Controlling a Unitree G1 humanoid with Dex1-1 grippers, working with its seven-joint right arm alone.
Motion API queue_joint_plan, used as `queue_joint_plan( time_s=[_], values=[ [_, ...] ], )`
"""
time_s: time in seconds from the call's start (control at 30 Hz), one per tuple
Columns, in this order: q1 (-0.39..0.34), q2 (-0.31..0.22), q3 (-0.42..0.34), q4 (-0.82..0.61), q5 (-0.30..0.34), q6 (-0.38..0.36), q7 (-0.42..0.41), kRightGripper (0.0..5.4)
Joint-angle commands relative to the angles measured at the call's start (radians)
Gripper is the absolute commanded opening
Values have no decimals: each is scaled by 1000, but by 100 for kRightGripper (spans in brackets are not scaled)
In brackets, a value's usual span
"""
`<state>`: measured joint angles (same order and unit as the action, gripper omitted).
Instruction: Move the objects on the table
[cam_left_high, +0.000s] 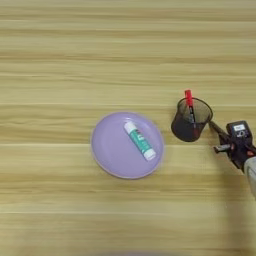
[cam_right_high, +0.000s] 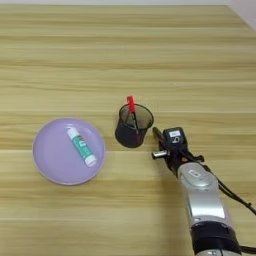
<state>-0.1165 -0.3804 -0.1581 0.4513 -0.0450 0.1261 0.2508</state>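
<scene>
Right arm (cam_right_high: 202, 197) enters from the bottom edge, silver forearm angled up-left. Gripper (cam_right_high: 158, 144) sits just right of the mesh pen cup (cam_right_high: 134, 127), near its rim; can't tell the jaw state. Cup stands mid-table (cam_left_high: 60, 60) holding 1 red-capped marker (cam_right_high: 131, 107), with the lilac plate (cam_right_high: 50, 160) and tube (cam_right_high: 81, 146) to its left.

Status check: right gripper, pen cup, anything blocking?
Right gripper just right of the pen cup, can't tell the jaw state. Cup upright, red-capped marker standing inside. Lilac plate with tube off to the left, not in the way.
</scene>
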Motion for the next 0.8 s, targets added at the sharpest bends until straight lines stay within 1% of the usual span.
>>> queue_joint_plan(
  time_s=[0.03,0.13,0.27,0.4,0.43,0.47,0.53,0.63,0.8],
  values=[
    [-63,-34,-13,-8,32,15,28,104],
    [-68,-35,-13,1,48,30,50,104],
    [-89,-35,-32,33,95,65,93,104],
    [-94,-38,-34,39,95,65,87,104],
    [-94,-39,-34,40,93,65,87,133],
    [-94,-39,-34,40,92,65,87,149],
    [-95,-39,-34,42,91,66,87,174],
    [-93,-38,-34,37,91,68,86,195],
    [-91,-36,-35,32,92,64,86,266]
  ],
)
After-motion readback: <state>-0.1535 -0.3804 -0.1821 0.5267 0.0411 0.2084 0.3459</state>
